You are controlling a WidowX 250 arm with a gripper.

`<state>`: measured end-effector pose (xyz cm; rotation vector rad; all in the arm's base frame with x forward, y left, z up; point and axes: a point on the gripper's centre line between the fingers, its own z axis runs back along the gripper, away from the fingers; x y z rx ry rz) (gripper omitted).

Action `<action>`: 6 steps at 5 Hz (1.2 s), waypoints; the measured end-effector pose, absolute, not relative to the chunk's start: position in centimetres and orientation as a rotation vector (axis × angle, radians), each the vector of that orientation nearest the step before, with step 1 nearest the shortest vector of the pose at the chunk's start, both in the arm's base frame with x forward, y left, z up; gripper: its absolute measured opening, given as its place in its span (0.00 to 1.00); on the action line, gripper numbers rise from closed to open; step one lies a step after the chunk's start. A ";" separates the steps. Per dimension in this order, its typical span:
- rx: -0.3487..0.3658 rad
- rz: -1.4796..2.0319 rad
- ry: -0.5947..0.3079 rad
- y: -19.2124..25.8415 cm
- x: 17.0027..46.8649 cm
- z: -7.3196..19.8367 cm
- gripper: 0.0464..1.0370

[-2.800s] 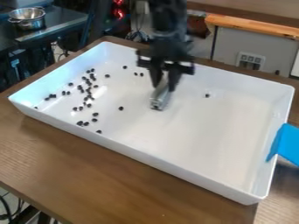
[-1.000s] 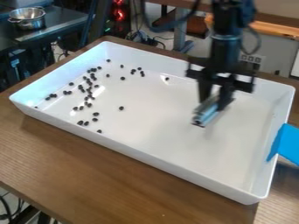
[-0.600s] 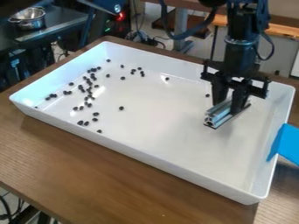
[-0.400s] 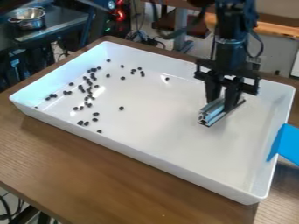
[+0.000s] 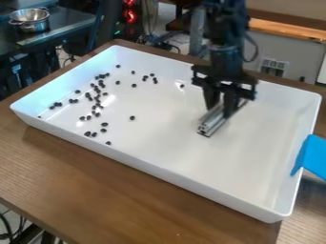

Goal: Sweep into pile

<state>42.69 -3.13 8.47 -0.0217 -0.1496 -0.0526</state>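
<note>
Most dark bits [image 5: 104, 124] lie scattered left in tray [image 5: 159, 147]; fingers [image 5: 229, 106] clamped on metal bar [image 5: 210, 122], right of ctr; sweep seems part-done; next prob needs bar beyond upper-ctr strays [image 5: 182, 86], then leftward push.

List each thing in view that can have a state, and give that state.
Gripper: closed on the metal bar.
Metal bar: held low in the tray; floor contact unclear.
Black pieces: scattered, mostly in the picture's left half of the tray, not one pile.
White tray: upright, open-topped.
Blue piece: at the tray's right-hand rim in the picture.
Steel pot: upright, uncovered.
</note>
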 end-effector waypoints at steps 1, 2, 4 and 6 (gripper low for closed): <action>-0.009 -0.018 -0.160 -0.7 43.3 8.7 0.32; -0.046 0.047 -0.112 1.4 44.1 9.0 0.32; -0.021 0.301 -0.129 13.7 43.5 9.2 0.32; -0.032 0.244 -0.144 14.4 39.8 10.3 0.32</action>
